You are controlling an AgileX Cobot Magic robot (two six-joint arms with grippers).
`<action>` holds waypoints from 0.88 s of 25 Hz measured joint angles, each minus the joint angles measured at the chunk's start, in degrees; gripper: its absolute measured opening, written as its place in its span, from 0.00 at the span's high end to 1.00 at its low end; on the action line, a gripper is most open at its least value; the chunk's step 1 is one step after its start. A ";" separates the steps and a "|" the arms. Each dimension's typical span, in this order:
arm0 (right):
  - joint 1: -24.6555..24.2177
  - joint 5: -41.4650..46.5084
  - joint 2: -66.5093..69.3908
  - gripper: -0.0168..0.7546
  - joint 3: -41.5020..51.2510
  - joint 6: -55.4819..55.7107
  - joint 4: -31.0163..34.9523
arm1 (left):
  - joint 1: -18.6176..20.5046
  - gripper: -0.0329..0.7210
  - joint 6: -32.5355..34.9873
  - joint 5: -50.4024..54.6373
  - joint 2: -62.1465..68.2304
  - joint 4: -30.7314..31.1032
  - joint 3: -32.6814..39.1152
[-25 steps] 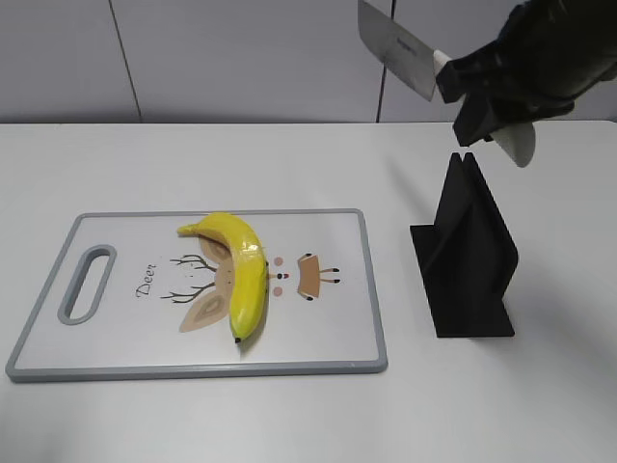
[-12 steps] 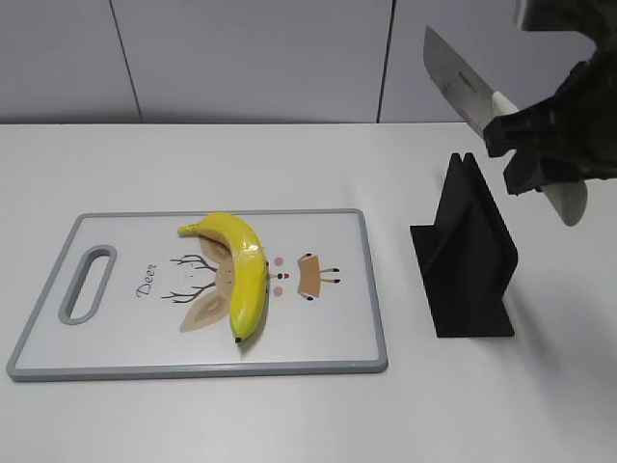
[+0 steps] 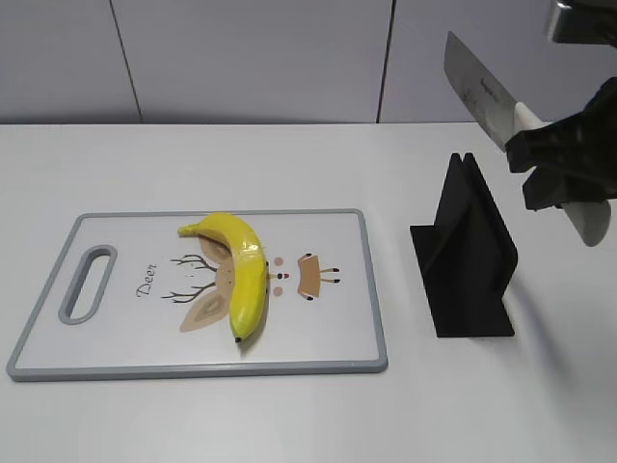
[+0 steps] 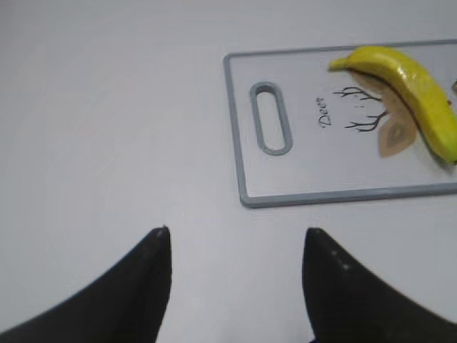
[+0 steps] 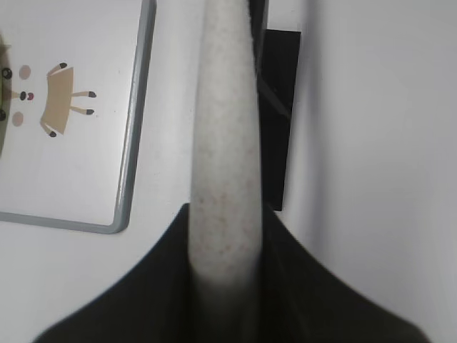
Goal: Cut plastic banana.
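Note:
A yellow plastic banana (image 3: pixel 244 272) lies whole on the white cutting board (image 3: pixel 328 328) with a deer print; it also shows in the left wrist view (image 4: pixel 414 89) on the board (image 4: pixel 285 179). My right gripper (image 3: pixel 564 164) is shut on the white handle of a knife (image 3: pixel 477 87), blade up and to the left, above and to the right of the black knife stand (image 3: pixel 468 256). The right wrist view shows the handle (image 5: pixel 225 150) between the jaws (image 5: pixel 227 236). My left gripper (image 4: pixel 235 246) is open and empty over bare table, left of the board.
The black knife stand stands right of the board, also under the handle in the right wrist view (image 5: pixel 280 93). The board's grey rim and handle slot (image 3: pixel 87 283) lie at the left. A grey wall runs behind the white table.
My right gripper has carried the knife to the right and down, from above the knife stand to past it. The banana and board have not moved.

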 joint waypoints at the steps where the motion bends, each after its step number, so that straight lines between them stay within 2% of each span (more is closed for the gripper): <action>1: 0.00 -0.28 -0.36 0.77 0.40 0.24 0.00 | 0.00 0.21 -0.68 0.85 -0.05 0.98 0.00; 12: 0.00 -2.13 -1.00 0.77 1.62 2.09 0.10 | 0.00 0.21 -2.72 -0.85 -8.96 2.45 0.91; 22: 0.00 -7.89 -1.00 0.77 6.18 3.88 -1.23 | 0.00 0.22 -2.72 -0.96 -8.96 2.45 0.91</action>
